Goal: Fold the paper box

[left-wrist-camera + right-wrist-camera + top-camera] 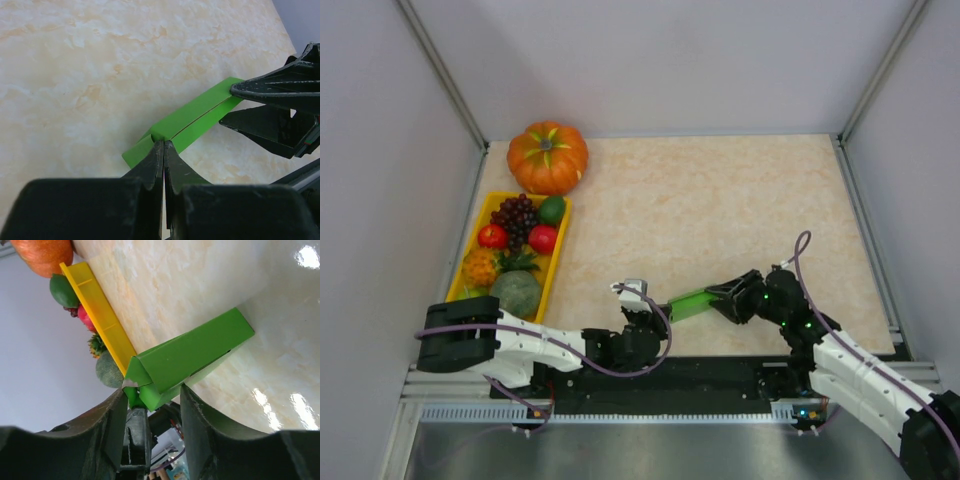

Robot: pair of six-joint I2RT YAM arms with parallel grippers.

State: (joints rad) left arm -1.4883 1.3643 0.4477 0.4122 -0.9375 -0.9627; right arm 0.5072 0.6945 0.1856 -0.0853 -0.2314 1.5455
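The paper box (692, 302) is bright green card folded into a long narrow strip, held just above the table near its front edge, between my two grippers. My left gripper (663, 309) is shut on its left end; in the left wrist view the jaws (164, 144) pinch the green card (195, 115). My right gripper (722, 296) grips the right end, its fingers (250, 89) above and below the card. In the right wrist view the box (190, 352) fills the gap between the jaws of my right gripper (152, 388).
A yellow tray (561, 250) of several fruits, including a small round green fruit (552, 209), lies at the left. An orange pumpkin (548, 157) stands behind it. Grey walls close in the marble-pattern table (720, 200) on three sides.
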